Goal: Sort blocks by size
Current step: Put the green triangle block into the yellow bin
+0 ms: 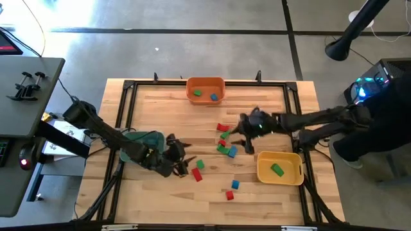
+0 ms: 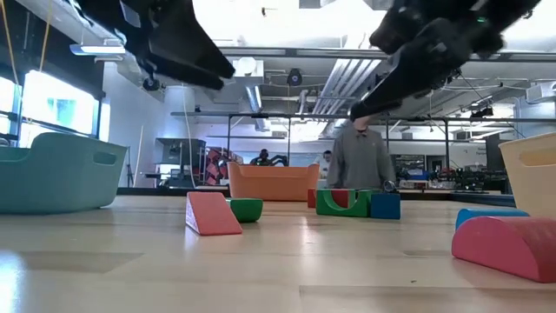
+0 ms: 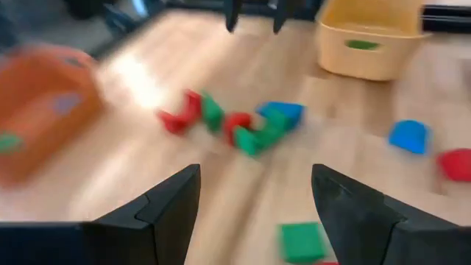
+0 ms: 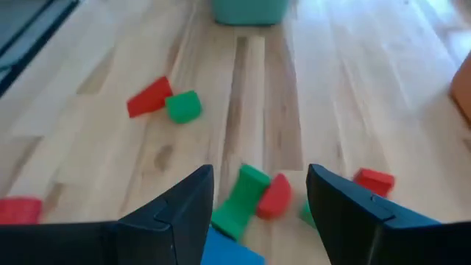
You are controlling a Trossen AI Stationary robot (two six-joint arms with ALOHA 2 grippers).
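Right gripper (image 4: 257,193) gapes above blocks (image 4: 254,195).

One camera looks straight down on the whole table (image 1: 160,199); another sits at tabletop height, facing the room behind. Each wrist camera peers close past its own fingers. All four share one patch — the central cluster of blocks (image 1: 225,142).

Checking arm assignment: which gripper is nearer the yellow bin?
Right. The right gripper hovers over the block cluster just beside the yellow bin; the left gripper is across the table near the teal bin.
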